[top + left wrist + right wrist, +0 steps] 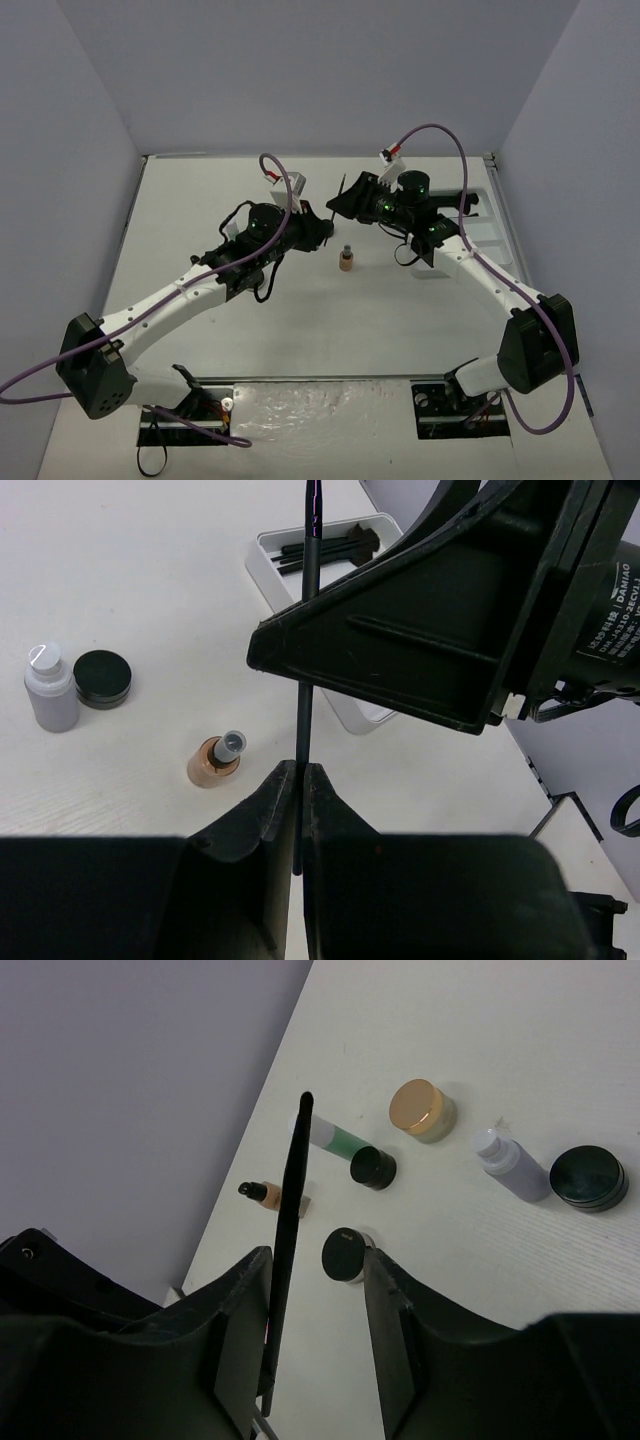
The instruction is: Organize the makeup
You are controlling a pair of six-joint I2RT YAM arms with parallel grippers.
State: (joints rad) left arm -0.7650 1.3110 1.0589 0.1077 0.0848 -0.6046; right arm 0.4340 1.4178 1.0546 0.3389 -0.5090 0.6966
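My left gripper (300, 770) is shut on a thin black brush (308, 600) that stands up between its jaws. In the right wrist view the same brush (287, 1230) runs between the open jaws of my right gripper (315, 1260), close against the left finger (235, 1300). In the top view both grippers meet over the table's middle, left (316, 227) and right (338, 206). A tan bottle (346, 261) stands just below them; it also shows in the left wrist view (214, 761).
A white tray (262, 555) holds several black brushes. A clear-grey bottle (50, 687) and a black jar (102, 678) stand left. The right wrist view shows a green bottle (340, 1142), a tan-lidded jar (420, 1110), a second tan bottle (270, 1195) and black jars (343, 1255).
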